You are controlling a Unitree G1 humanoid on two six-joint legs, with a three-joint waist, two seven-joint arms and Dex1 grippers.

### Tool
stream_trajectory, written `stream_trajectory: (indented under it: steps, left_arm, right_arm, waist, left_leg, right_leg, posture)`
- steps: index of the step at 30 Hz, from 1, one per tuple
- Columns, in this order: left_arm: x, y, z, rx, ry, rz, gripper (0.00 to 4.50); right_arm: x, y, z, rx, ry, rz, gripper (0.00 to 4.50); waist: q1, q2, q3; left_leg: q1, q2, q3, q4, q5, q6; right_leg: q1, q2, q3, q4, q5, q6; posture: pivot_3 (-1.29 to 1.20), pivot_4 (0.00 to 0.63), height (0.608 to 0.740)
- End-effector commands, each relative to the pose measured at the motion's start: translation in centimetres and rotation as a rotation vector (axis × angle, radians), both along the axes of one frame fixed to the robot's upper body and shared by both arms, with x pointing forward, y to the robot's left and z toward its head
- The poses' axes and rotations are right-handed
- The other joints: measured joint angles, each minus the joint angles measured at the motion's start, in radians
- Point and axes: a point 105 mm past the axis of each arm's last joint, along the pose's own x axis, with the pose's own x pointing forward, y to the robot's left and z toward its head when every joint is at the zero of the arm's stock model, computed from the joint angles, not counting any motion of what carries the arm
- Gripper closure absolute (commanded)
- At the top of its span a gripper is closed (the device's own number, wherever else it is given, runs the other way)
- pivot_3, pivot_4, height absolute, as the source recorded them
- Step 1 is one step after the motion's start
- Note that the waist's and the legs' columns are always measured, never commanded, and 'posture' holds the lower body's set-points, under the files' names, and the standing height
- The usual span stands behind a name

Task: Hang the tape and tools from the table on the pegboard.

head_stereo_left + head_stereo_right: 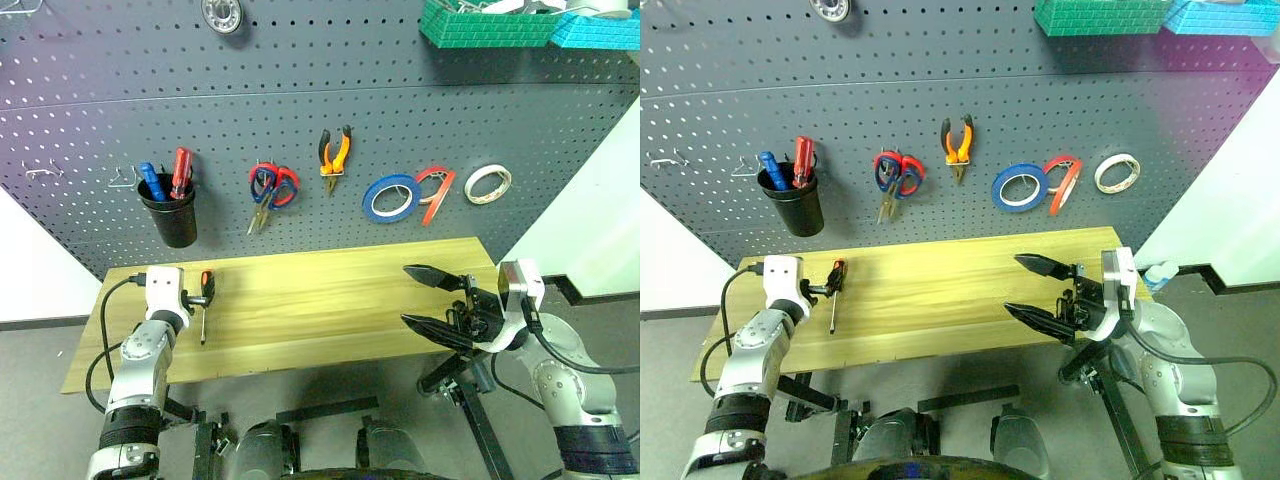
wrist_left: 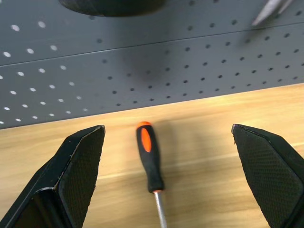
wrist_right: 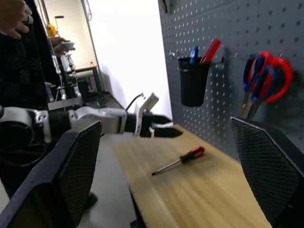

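- Now the left gripper [image 2: 164,156] holds its two black fingers [image 2: 78,175] spread wide over the left end of the table [image 1: 330,300], gripping nothing.
- Between those spread fingers the screwdriver [image 2: 150,159] lies flat on the wood, its orange-and-black handle toward the pegboard [image 1: 300,110] and its metal shaft running back toward the wrist; neither finger touches it.
- Over at the table's right end the right gripper [image 1: 418,297] points sideways toward the left arm, its jaws parted wide and empty, well apart from the screwdriver.
- On the pegboard beyond the right gripper's tips hang the red tape [image 1: 437,190], the blue roll [image 1: 389,197] touching it on one side, and the cream-white roll [image 1: 487,183] on the other.
- Orange-handled pliers [image 1: 335,155] and a cluster of scissors [image 1: 270,190] with red and blue handles hang further along.
- Above the left gripper's fingers a black cup [image 1: 170,212] on the board holds the red and blue screwdrivers [image 1: 165,177].
- Beyond the left arm, the right wrist view shows a person's hand [image 3: 14,16].
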Motion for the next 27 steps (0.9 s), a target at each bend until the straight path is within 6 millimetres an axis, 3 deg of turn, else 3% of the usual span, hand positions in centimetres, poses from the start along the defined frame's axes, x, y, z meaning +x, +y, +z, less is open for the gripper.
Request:
stream_trajectory:
  steps: [1, 16, 24, 27]
  left_arm:
    - [0.7, 0.8, 1.3, 0.003, -0.029, 0.012, 0.02]
    - [2.2, 2.8, 0.2, 0.011, 0.046, 0.044, 0.02]
    - [3.5, 2.2, -1.2, 0.014, 0.109, 0.022, 0.02]
    - [4.4, 1.5, -1.5, 0.013, 0.127, 0.015, 0.02]
  right_arm:
    - [-0.8, -0.1, 1.2, -0.002, -0.039, 0.011, 0.0]
    - [-3.2, -1.5, 0.5, -0.023, 0.032, -0.045, 0.0]
    - [-4.5, -1.9, 0.7, -0.023, 0.049, -0.057, 0.0]
    - [-4.5, -3.1, 0.1, -0.029, 0.062, -0.069, 0.0]
  waist:
    - [0.002, 0.0, 0.011]
    - [0.001, -0.003, 0.09]
    - [-0.001, -0.005, 0.128]
    - [-0.002, -0.007, 0.143]
  left_leg:
    - [0.0, 0.0, 0.0, -0.001, 0.0, 0.0]
    - [-0.001, -0.001, 0.001, -0.008, 0.0, 0.0]
    - [-0.003, -0.002, 0.002, -0.017, 0.001, 0.003]
    - [-0.005, -0.002, 0.002, -0.018, 0.001, 0.003]
  right_leg:
    - [0.0, 0.0, 0.0, 0.0, -0.001, -0.003]
    - [-0.001, -0.004, -0.001, -0.008, -0.002, -0.003]
    - [-0.004, -0.006, -0.004, -0.017, 0.0, 0.0]
    - [-0.005, -0.006, -0.005, -0.017, 0.0, 0.0]
  posture:
    - [-0.09, 0.138, 0.74]
    - [-0.14, 0.224, 0.74]
    - [-0.18, 0.262, 0.74]
    - [-0.2, 0.275, 0.74]
